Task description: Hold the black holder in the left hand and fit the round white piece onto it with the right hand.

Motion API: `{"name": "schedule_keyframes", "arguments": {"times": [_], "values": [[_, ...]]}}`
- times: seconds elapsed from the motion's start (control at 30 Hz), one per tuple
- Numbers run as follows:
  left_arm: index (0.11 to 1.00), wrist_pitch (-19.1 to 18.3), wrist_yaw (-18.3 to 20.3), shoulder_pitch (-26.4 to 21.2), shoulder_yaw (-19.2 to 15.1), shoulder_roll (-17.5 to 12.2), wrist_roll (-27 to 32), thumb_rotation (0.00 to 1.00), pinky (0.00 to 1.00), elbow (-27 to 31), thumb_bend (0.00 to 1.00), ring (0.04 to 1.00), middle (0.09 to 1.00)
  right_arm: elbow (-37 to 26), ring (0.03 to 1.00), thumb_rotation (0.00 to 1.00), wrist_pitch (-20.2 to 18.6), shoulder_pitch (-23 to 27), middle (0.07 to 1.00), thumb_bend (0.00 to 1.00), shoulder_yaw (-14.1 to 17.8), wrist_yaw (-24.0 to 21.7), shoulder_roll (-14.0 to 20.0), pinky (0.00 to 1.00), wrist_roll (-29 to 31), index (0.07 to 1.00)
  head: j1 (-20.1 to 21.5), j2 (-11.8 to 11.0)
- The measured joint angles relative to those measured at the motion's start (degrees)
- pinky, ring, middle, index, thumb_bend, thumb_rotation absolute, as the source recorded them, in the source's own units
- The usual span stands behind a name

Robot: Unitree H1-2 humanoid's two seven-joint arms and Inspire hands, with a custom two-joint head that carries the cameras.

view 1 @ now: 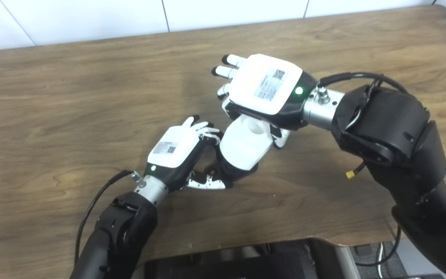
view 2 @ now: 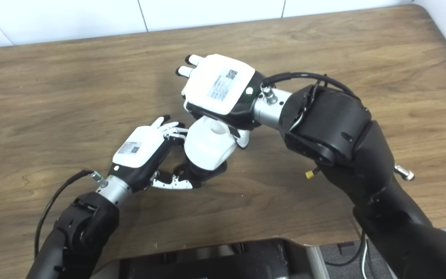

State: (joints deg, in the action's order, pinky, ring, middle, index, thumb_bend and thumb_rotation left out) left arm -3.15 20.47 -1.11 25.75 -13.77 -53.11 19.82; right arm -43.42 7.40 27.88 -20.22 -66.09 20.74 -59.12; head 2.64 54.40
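Seating the round white piece on the black holder, near the middle of the wooden table (view 1: 72, 97)

The left hand (view 1: 176, 149) grips the black holder (view 1: 232, 173), mostly hidden under the round white piece (view 1: 244, 145), which already sits tilted on top. The right hand (view 1: 263, 87) rests over the piece's far upper end; whether its fingers clasp it cannot be told. Best to press along the holder's axis, left hand steady, to avoid cocking it.

White round piece (view 1: 242, 145), black holder (view 1: 229, 171), brown wood-grain table (view 1: 72, 97), white-and-black robot hand (view 1: 263, 87)
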Motion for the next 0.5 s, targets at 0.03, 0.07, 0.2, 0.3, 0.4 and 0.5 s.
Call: {"name": "schedule_keyframes", "arguments": {"times": [0.03,0.07,0.2,0.3,0.4,0.5], "values": [[0.485,0.00,0.00,0.00,0.00,0.00,-0.08,0.06,1.00,0.00,0.52,0.895,0.794,0.02,0.977,0.14,0.00,0.00,0.815,0.53,-0.01,0.00,-0.20,1.00,0.00,0.480,0.09,0.00],[0.486,0.00,0.00,0.00,0.00,0.02,-0.12,0.06,1.00,0.00,0.52,0.895,0.794,0.06,0.976,0.14,-0.01,0.00,0.816,0.53,-0.02,0.00,-0.48,1.00,0.01,0.480,0.09,-0.17],[0.485,0.02,-0.09,0.00,0.02,0.12,-0.17,0.06,1.00,-0.08,0.52,0.894,0.794,0.25,0.969,0.14,-0.11,0.00,0.820,0.53,-0.07,0.00,-1.53,1.00,0.01,0.480,0.00,-0.09],[0.485,0.01,-0.09,0.00,0.02,0.39,-0.27,0.06,1.00,-0.16,0.52,0.895,0.795,0.44,0.969,0.14,-0.15,0.00,0.826,0.53,-0.06,0.00,-2.11,1.00,0.06,0.481,-0.35,-0.09],[0.485,0.01,-0.11,0.01,0.01,0.57,-0.50,0.06,1.00,-0.21,0.52,0.893,0.793,1.31,0.962,0.13,-0.16,-0.05,0.827,0.53,-0.05,0.00,-2.19,1.00,0.16,0.481,-0.26,0.09],[0.485,0.01,-0.18,0.01,0.01,0.70,-0.55,0.06,1.00,-0.29,0.52,0.893,0.793,1.98,0.965,0.13,-0.03,-0.69,0.833,0.53,0.00,0.44,-2.08,1.00,0.17,0.481,-0.35,0.00]]}}
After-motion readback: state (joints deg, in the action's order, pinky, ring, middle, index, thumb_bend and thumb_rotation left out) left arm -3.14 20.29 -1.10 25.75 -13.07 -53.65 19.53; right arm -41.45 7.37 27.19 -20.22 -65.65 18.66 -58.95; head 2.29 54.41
